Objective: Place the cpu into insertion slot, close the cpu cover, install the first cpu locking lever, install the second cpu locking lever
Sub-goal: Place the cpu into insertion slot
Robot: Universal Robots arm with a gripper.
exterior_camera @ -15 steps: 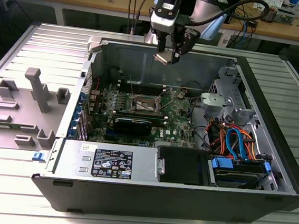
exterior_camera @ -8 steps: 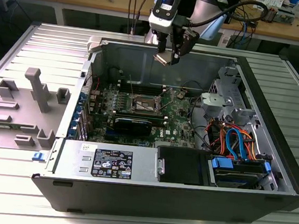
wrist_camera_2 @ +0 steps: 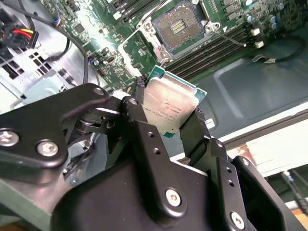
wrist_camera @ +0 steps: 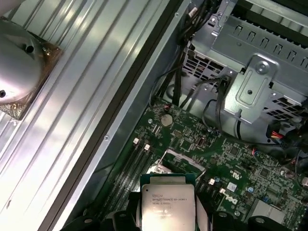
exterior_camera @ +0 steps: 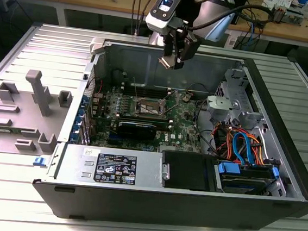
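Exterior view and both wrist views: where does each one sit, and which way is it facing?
Exterior view: off the arm, above the open computer case, looking down into it; the end effector hangs over the motherboard.
Second wrist view: on the wrist, looking along the fingers at the insertion slot.
First wrist view: on the wrist, looking down past the cpu at the drive cage.
Both wrist views share the gripped cpu.

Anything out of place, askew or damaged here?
Nothing stands out. The claw grips the chip by two opposite edges above the open computer case. The socket on the green board sits open and empty, undamaged as far as shows.
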